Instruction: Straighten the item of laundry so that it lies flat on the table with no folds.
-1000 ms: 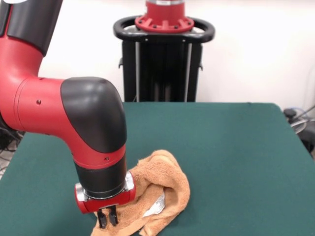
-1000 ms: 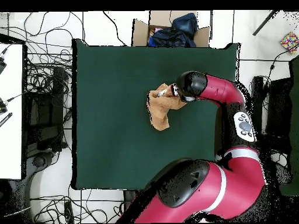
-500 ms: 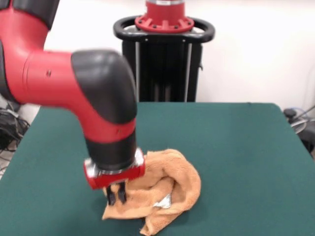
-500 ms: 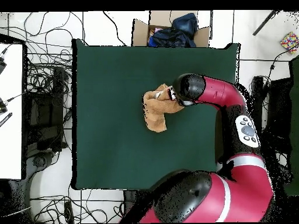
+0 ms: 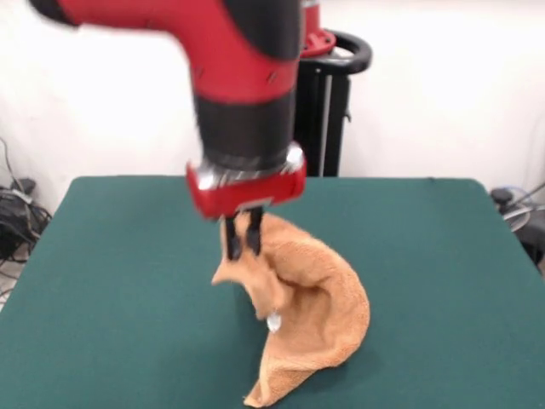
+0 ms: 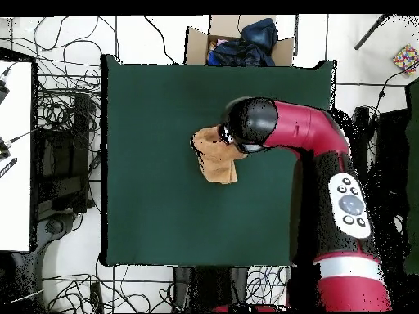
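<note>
Table (image 5: 443, 256) first: its dark green top fills the front view from 9 to 3 o'clock, and the towel (image 5: 319, 311) sits a little toward 5 o'clock of its middle, with one corner pulled up off the cloth and the rest draped down in a bunched cone whose lower end rests on the table. Your arm (image 5: 243, 77) comes down from 12 o'clock, and the gripper (image 5: 242, 238) has its fingers closed together on that raised corner, so you are holding the towel by a thin pinch only. The risk you should weigh is that the terry slips out of so small a bite if you pull sideways quickly, dropping it back into a heap; the other is that the hanging part, which is curled in on itself, lands doubled over when you lay it down and leaves a new fold. A small white tag (image 5: 273, 322) shows in the hollow of the drape, so some of the towel faces inward there. The front view gives you the lift and the pinch; the overhead view hides both, since the arm's black wrist (image 6: 250, 124) covers the gripper, but it alone shows you the towel (image 6: 217, 159) lying near the table's (image 6: 147, 221) middle, with free cloth all round for spreading.
</note>
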{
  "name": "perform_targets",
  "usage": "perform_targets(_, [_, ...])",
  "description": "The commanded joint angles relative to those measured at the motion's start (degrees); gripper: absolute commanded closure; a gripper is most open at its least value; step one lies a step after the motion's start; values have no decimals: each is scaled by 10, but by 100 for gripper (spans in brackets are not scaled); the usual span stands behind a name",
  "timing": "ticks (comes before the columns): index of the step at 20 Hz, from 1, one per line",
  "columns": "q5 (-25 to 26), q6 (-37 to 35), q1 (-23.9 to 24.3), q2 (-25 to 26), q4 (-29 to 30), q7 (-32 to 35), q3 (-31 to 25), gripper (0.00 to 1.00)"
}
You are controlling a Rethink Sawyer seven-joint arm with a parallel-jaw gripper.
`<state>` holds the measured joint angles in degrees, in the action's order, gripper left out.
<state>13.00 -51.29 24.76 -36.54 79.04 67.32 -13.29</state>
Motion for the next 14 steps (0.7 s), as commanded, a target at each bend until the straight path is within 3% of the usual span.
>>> perform_targets(1, [-36, -104, -38, -87, 58, 113, 19, 100])
perform_targets(14, [-35, -274, -70, -148, -37, 125, 24, 100])
